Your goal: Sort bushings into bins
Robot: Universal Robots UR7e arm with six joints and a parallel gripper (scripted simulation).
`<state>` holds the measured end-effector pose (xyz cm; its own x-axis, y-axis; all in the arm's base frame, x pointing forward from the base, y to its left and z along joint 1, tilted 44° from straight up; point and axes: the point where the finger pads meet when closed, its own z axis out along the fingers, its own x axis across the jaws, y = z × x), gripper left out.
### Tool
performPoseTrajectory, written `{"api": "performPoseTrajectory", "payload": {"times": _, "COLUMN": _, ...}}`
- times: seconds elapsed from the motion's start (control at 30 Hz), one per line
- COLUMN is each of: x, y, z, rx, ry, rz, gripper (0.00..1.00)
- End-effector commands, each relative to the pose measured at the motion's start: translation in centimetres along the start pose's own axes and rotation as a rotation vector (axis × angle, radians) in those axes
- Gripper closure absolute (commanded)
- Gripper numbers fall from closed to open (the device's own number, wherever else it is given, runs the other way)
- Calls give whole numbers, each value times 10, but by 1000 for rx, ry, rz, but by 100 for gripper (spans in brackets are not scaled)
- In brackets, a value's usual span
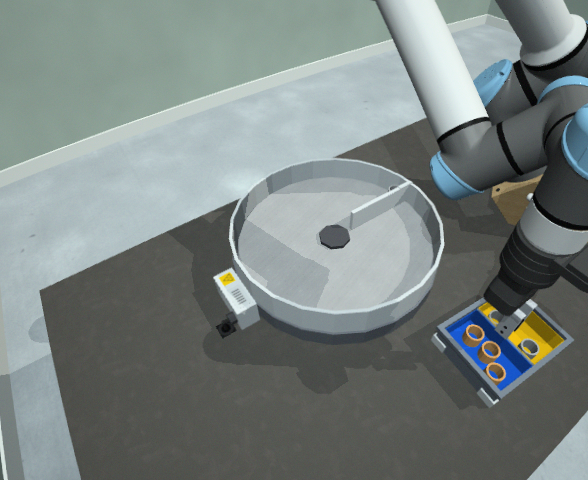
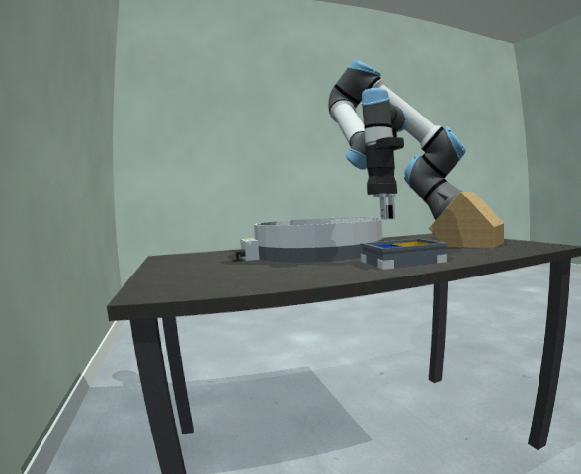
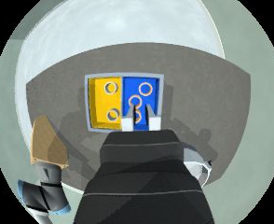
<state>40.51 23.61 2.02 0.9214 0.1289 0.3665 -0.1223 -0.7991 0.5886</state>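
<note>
The turntable (image 1: 335, 242) holds no bushings that I can see. Three bronze bushings (image 1: 489, 351) stand in the blue bin (image 1: 470, 356). One steel bushing (image 1: 529, 347) stands in the yellow bin (image 1: 540, 333), and a second one (image 1: 493, 313) is partly hidden under the gripper. My gripper (image 1: 511, 322) hangs above the divider between the two bins, its fingers a little apart with nothing between them. In the side view it (image 2: 386, 214) hangs well clear of the bin box (image 2: 403, 251). In the wrist view the fingers frame the blue bin (image 3: 143, 101), beside the yellow bin (image 3: 106, 105).
A white diverter bar (image 1: 379, 206) runs from the dark hub (image 1: 333, 236) to the turntable's rim. A small control box (image 1: 235, 299) sits at the turntable's front left. The arm's wooden wedge base (image 2: 465, 221) stands behind the bins.
</note>
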Motion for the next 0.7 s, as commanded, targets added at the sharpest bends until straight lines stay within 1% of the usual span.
{"api": "performPoseTrajectory", "payload": {"times": 0.0, "x": 0, "y": 0, "z": -15, "rx": -4, "ry": -5, "rz": 1, "gripper": 58}}
{"api": "performPoseTrajectory", "payload": {"times": 0.13, "x": 0, "y": 0, "z": -47, "rx": -4, "ry": -5, "rz": 1, "gripper": 58}}
{"api": "performPoseTrajectory", "payload": {"times": 0.67, "x": 0, "y": 0, "z": -46, "rx": -3, "ry": -4, "rz": 1, "gripper": 58}}
